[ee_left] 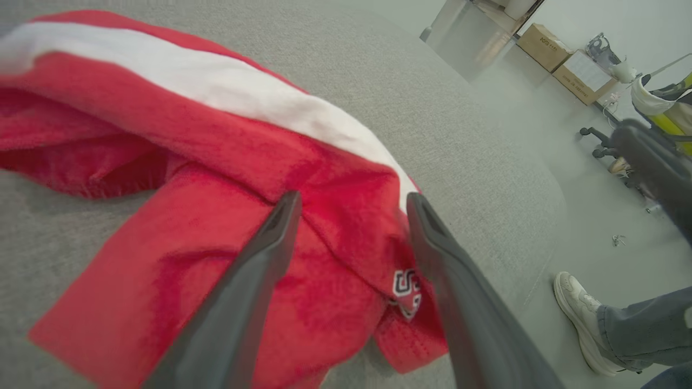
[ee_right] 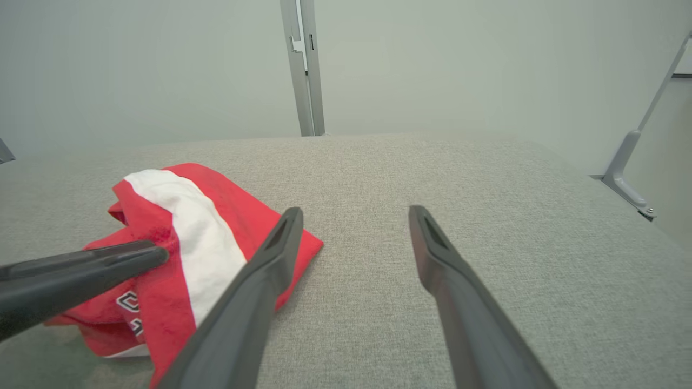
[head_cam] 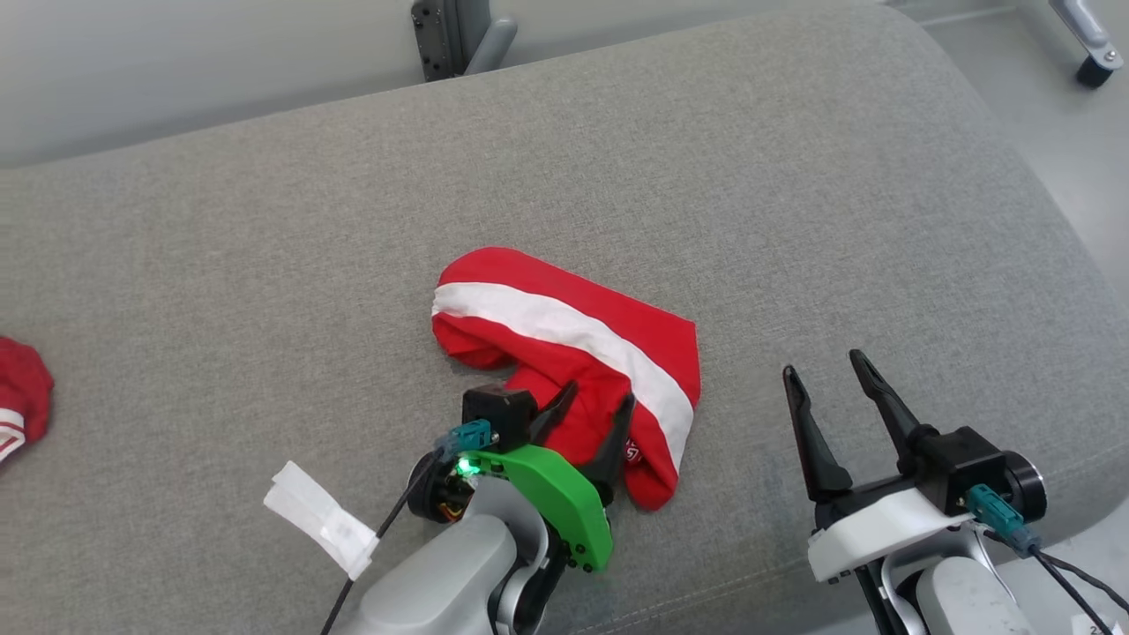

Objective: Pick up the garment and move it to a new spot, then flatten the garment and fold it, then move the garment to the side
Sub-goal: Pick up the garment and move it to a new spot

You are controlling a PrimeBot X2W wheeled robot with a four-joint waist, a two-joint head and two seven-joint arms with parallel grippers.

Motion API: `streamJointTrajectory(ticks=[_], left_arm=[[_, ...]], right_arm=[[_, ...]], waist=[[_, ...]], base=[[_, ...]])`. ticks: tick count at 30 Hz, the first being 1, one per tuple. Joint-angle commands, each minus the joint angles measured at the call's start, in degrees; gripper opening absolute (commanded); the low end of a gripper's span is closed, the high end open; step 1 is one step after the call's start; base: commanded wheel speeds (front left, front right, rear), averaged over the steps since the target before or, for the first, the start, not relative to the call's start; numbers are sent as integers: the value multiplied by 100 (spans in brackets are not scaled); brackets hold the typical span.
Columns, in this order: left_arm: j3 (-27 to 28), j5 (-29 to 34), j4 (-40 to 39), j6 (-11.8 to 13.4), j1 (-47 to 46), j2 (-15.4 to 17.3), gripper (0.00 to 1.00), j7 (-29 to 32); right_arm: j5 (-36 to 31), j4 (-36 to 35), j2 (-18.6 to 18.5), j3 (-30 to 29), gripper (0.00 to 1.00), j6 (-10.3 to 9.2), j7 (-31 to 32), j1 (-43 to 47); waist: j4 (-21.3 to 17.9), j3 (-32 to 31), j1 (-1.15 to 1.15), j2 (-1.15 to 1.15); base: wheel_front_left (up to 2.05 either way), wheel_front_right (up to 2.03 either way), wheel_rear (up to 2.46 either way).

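Red garment with a white stripe lies crumpled at the middle of the grey fabric-covered desk, both pincers released.

At the far left edge of the desk sits another red-and-white piece of cloth, well apart from the garment. The left pincer stands spread wide over the garment's near edge, its dark fingers on either side of a red fold beside a small printed logo, clamping nothing. The white stripe runs diagonally across the cloth. To the right, the right pincer hangs open above bare desk, near the garment but not touching it.
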Motion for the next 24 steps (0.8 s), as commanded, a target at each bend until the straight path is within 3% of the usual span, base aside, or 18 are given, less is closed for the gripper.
streamJointTrajectory(ticks=[1, 5, 10, 16, 19, 24], left_arm=[[-34, 151, 4, 72, 104, 134, 100, -35], [60, 401, -330, 265, 373, 537, 100, -44], [1013, 1123, -1513, 799, 1094, 1154, 100, -44], [1931, 1911, -2421, 999, 2106, 1535, 100, -38], [2543, 2403, -2835, 744, 2691, 1656, 100, -39], [3447, 2730, -3040, 160, 3240, 1480, 100, -39]], right_arm=[[-53, -51, -38, -34, 100, -8, -18, 91], [-112, -155, -159, -309, 100, -8, -18, 197], [-226, -307, -319, -604, 100, -8, -18, 350], [-278, -410, -411, -843, 100, -8, -18, 568], [-310, -395, -465, -974, 100, -8, -18, 698], [-360, -318, -448, -1082, 100, -8, -18, 810]], waist=[[159, -173, 0, 0], [368, -366, 0, 0], [714, -603, 0, 0], [1120, -831, 0, 0], [1437, -936, 0, 0], [1712, -1038, 0, 0]], base=[[0, 0, 0], [0, 0, 0], [0, 0, 0], [0, 0, 0], [0, 0, 0], [0, 0, 0]])
